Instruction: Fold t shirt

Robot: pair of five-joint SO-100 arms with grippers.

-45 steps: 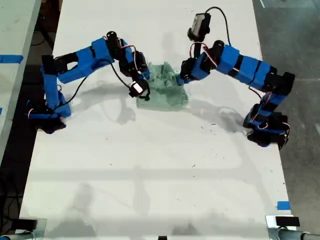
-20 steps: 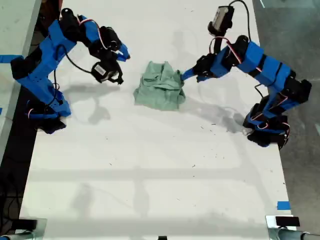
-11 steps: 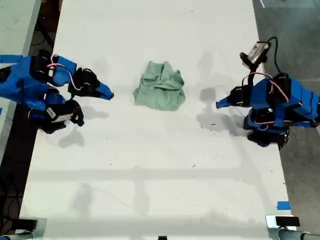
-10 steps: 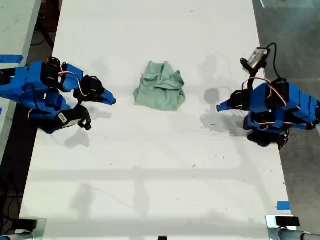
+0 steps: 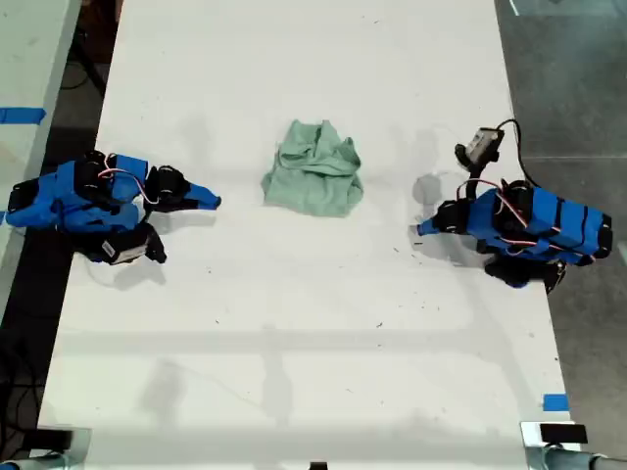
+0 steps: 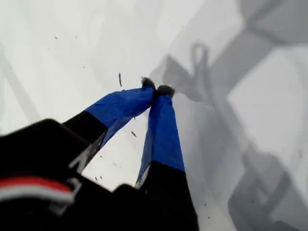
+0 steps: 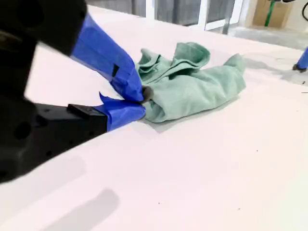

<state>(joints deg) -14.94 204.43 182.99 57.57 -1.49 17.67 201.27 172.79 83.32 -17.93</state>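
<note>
T shirt (image 5: 313,181) sits bunched at upper centre of the exterior view on the table (image 5: 294,333). First pincer (image 6: 155,90) and second pincer (image 7: 142,102) both pressed together, empty.

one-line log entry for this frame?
t shirt: bunched, table centre, untouched | my first gripper: shut, empty | my second gripper: shut, empty

There is one t shirt (image 5: 313,181) on one desk (image 5: 294,323). I count two blue arms, each with one gripper: my first gripper (image 5: 421,231) and my second gripper (image 5: 214,202). Each gripper has two fingers (image 6: 161,130), so four together. Two pieces of blue tape (image 5: 554,401) show in the exterior view.
</note>
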